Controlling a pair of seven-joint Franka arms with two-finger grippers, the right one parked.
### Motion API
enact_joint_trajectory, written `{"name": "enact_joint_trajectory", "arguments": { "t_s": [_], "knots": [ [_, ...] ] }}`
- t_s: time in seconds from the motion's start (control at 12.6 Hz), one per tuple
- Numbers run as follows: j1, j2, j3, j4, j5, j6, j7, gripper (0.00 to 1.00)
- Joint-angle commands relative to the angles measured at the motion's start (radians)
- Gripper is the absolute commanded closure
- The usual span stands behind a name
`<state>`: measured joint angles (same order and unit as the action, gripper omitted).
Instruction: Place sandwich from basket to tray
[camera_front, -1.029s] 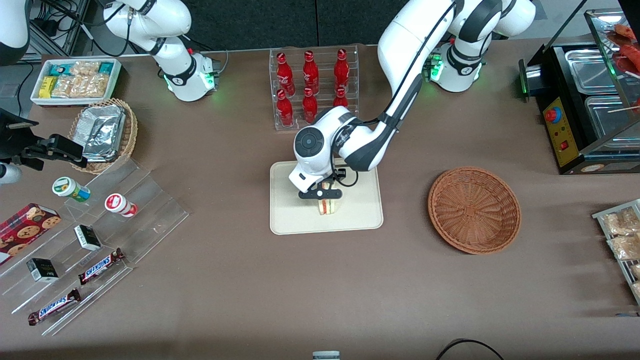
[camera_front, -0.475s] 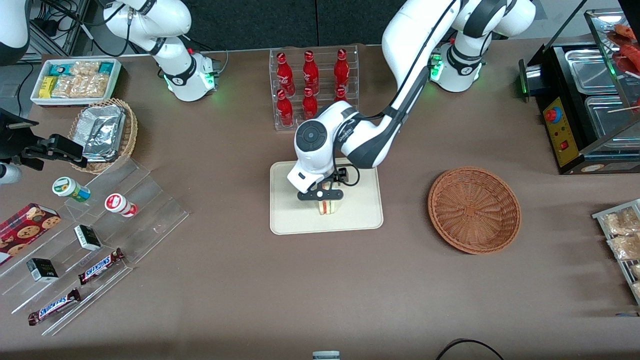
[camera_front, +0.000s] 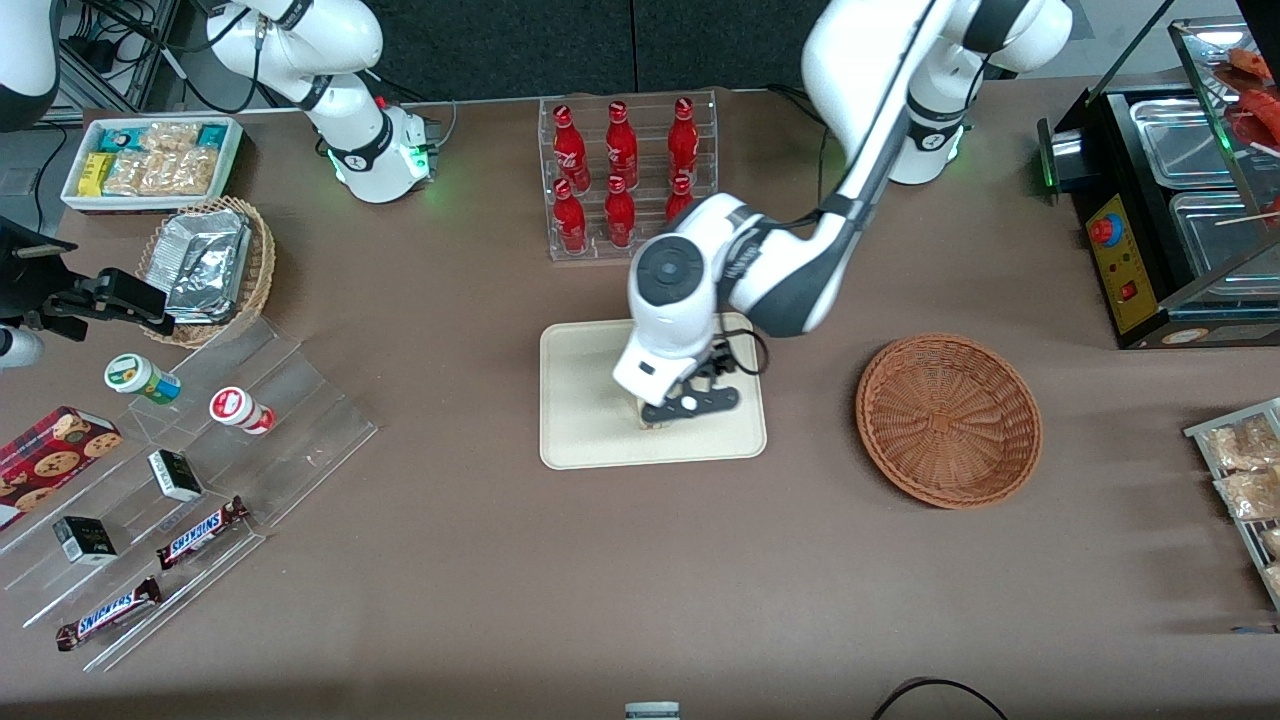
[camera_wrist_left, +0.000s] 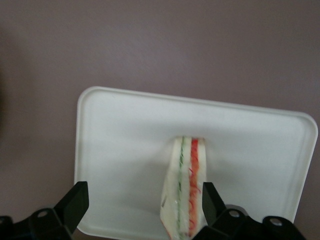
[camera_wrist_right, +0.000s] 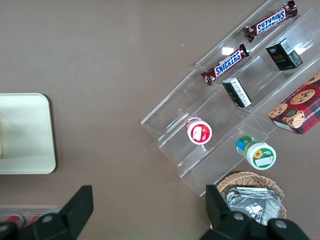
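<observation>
The sandwich (camera_wrist_left: 186, 187) is standing on its edge on the cream tray (camera_front: 580, 400), with its striped cut face turned up toward the wrist camera. Its long axis is running across the line between the two black fingers, and its red and green filling stripes are crossing that same line. The tool (camera_wrist_left: 142, 206) is hanging directly above it with its fingers spread wide. One finger (camera_wrist_left: 209, 201) is showing just beside the sandwich's bread face but is well above it, touching nothing, while the other finger is standing well apart from it with bare tray showing between. Nothing is being pinched.

In the front view the tool (camera_front: 690, 404) is hovering over the tray, covering most of the sandwich (camera_front: 650, 418), of which only a pale sliver is peeking out beside the black fingers. The working arm is reaching down from its base, elbow bent, with the wrist pointing nearly straight down at the desk (camera_front: 640, 560).

The reddish-brown basket (camera_front: 948, 420) is sitting on the desk, well apart from the tray toward the working arm's end, with nothing in it. Judging by this, the sandwich is already delivered, and the coming move probably calls for travelling away, the open gripper already being well clear above it.
</observation>
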<state>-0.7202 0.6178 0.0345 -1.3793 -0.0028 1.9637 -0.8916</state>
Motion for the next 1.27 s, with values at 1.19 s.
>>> {"name": "enact_joint_trajectory", "arguments": {
  "t_s": [1.19],
  "knots": [
    [0.442,-0.261,-0.007,-0.179,-0.100,-0.220,0.571,0.00]
  ]
}}
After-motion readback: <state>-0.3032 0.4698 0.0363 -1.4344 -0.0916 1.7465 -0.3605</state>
